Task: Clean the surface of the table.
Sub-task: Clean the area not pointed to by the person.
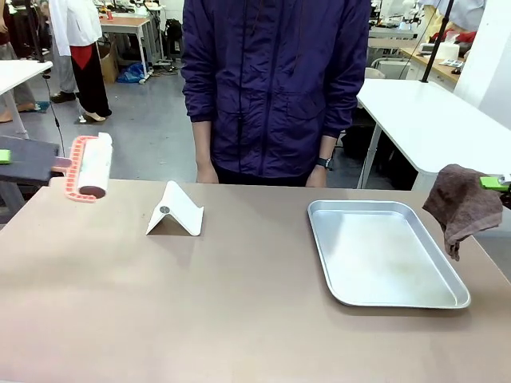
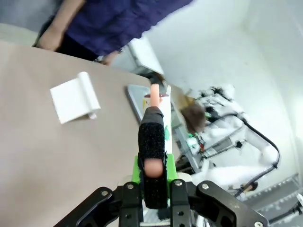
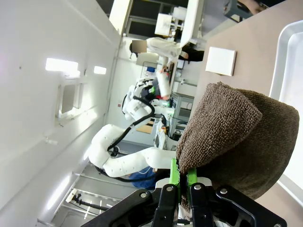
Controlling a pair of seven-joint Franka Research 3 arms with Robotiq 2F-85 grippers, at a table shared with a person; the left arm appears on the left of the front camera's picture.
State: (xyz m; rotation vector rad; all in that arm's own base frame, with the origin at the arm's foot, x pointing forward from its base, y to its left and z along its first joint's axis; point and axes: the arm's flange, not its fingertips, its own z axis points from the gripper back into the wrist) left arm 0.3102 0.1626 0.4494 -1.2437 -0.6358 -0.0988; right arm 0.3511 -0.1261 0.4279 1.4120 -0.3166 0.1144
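Note:
The brownish-taupe table (image 1: pixel 200 303) spreads across the front view. At its left edge my left gripper (image 1: pixel 49 163) is shut on the orange handle of a lint roller (image 1: pixel 92 165), which hangs above the table's far left corner. In the left wrist view the handle sits between the fingers of the left gripper (image 2: pixel 152 158), and the lint roller (image 2: pixel 158 101) points away. At the right edge my right gripper (image 1: pixel 493 182) is shut on a brown cloth (image 1: pixel 457 206) that dangles just off the table's side. The brown cloth (image 3: pixel 232 137) drapes over the right gripper (image 3: pixel 182 176).
A shiny silver tray (image 1: pixel 383 297) lies on the table's right half. A white folded stand (image 1: pixel 176 211) sits left of centre near the far edge. A person in a dark purple jacket (image 1: pixel 275 88) stands at the far side, hands at the table edge. A white table (image 1: pixel 431 120) stands behind on the right.

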